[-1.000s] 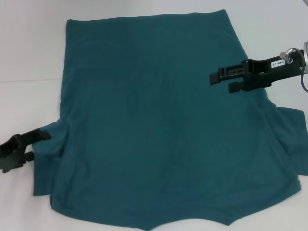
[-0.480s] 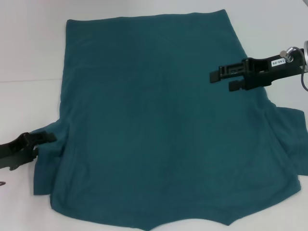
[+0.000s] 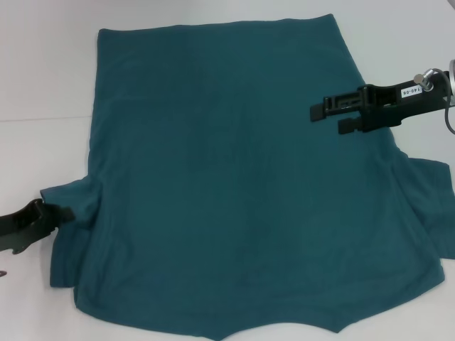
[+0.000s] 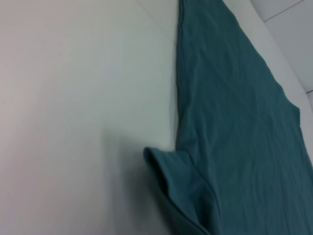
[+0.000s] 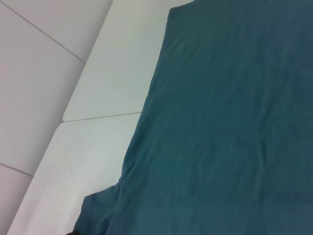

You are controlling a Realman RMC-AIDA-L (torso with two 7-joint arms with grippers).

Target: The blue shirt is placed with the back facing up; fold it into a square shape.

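Blue shirt (image 3: 234,192) spread flat across table (image 3: 43,78), plain back up, hem toward far edge, collar end at near edge. Left pincer (image 3: 62,213) low at table's left side, tips at left sleeve, sleeve edge lifted and curled; firm grip or not, cannot tell. Right pincer (image 3: 328,118) hovers over shirt's right flank, prongs apart, empty. Step looks like first sleeve fold; next move calls for carrying sleeve inward. Cotton soft, matte, faintly creased

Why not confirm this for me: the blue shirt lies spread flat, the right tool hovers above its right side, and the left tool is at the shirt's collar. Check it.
One detail is wrong. In the head view the left tool is at the left sleeve of the blue shirt, not the collar. The rest stands: the shirt lies spread flat and the right tool hovers above its right side.
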